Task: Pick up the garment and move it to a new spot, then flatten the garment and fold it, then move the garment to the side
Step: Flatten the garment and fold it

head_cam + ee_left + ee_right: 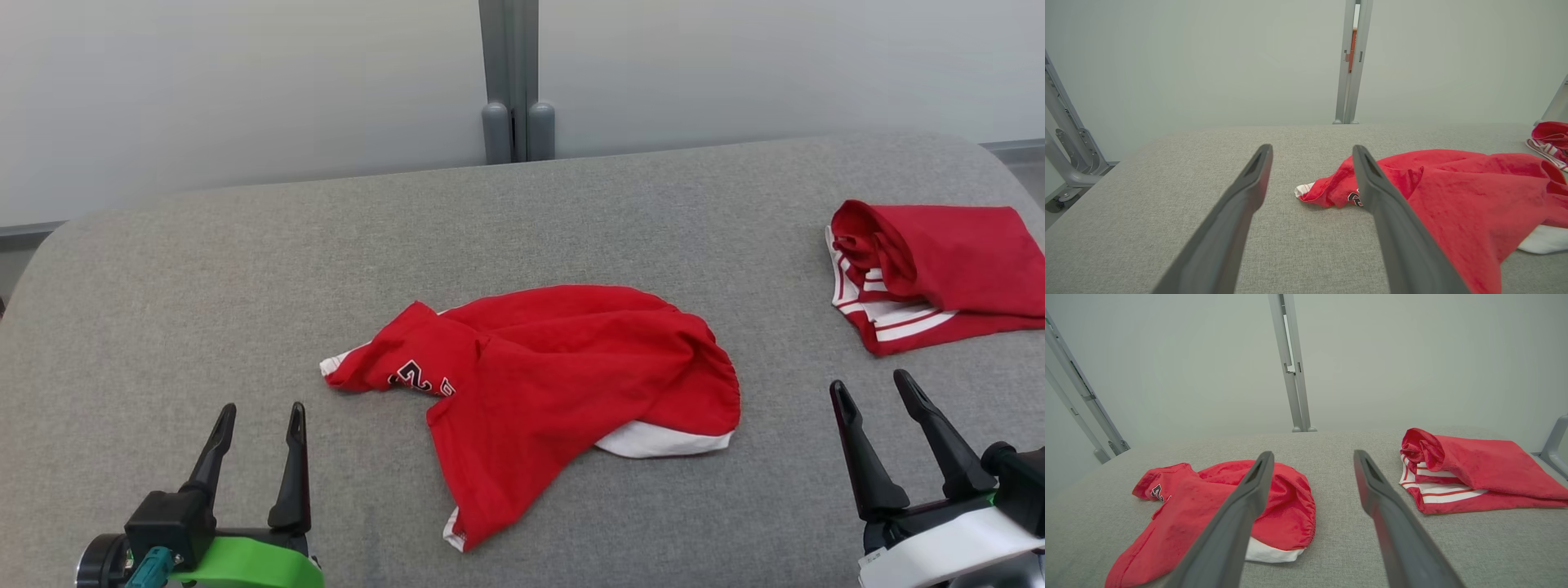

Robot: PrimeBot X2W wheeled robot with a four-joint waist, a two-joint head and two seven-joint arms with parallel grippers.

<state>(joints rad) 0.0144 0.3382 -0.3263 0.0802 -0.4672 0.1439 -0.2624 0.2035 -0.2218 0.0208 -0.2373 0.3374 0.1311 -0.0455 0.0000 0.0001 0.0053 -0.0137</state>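
Centrally on the grey table (163, 286) lies a crumpled red garment (539, 367), between the left gripper (261, 408) and right gripper (870, 381), both open and empty; the left is nearer, beside its numbered corner.

Left gripper (263, 408) has long tapered black fingers (292, 465) on a boxy black base (167, 514), with a bright green collar (245, 565) and a teal plug (152, 563) just behind. Right gripper (869, 380), same fingers, but its collar's white with a thin green edge.
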